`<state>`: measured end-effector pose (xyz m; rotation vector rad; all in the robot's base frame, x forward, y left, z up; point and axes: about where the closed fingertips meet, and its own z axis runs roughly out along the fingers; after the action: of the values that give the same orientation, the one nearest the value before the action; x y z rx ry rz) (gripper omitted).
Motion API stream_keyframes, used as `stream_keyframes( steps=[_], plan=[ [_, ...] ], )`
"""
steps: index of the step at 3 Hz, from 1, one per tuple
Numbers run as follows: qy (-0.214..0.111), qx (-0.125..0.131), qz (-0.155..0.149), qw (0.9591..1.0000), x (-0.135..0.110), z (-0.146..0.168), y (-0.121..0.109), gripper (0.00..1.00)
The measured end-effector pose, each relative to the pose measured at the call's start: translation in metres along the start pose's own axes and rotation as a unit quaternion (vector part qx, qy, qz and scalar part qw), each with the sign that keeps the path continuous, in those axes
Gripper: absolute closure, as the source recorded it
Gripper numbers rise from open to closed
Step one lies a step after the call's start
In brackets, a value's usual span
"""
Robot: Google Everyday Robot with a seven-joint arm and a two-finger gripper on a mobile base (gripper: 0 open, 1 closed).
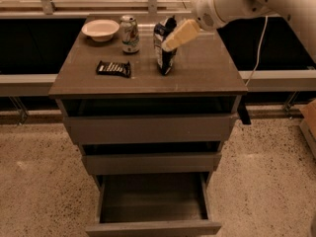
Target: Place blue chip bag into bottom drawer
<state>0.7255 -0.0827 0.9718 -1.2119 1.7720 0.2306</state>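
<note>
Claw (168, 44): cream-coloured, at the upper right of the blue chip bag (165, 61), tip overlapping the bag's top in this view; contact not discernible, and whether released or clenched cannot be told. Sloped down and to the left from a rounded white wrist.

Arm (247, 1): white, entering from the upper right corner, reaching leftward over the rear right part of the worktop (207, 70). Thin cable (257, 46) hanging behind the arm down past the worktop's right edge.

Blue chip bag: upright on the worktop near its middle, long axis vertical, crimped top pointing up, narrow edge turned toward the camera.

To the left of the bag: soda can (130, 33) standing just beside it; white bowl (100, 29) further left at the rear; flat black candy bar wrapper (114, 68) lying nearer the front edge, apart from the rest.

Below the worktop: top drawer (148, 128) and middle drawer (150, 163) each pulled out slightly. Bottom drawer (153, 228) pulled out farthest, interior exposed, well apart from the bag.
</note>
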Motion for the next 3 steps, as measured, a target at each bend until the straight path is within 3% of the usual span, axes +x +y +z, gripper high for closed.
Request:
stream_keyframes(
  steps=[1, 3],
  plan=[
    [-0.050, 0.013, 0.064, 0.9966, -0.005, 0.053, -0.017, 0.03],
    [-0.050, -0.002, 0.127, 0.9907, 0.017, 0.094, -0.010, 0.50]
  ],
)
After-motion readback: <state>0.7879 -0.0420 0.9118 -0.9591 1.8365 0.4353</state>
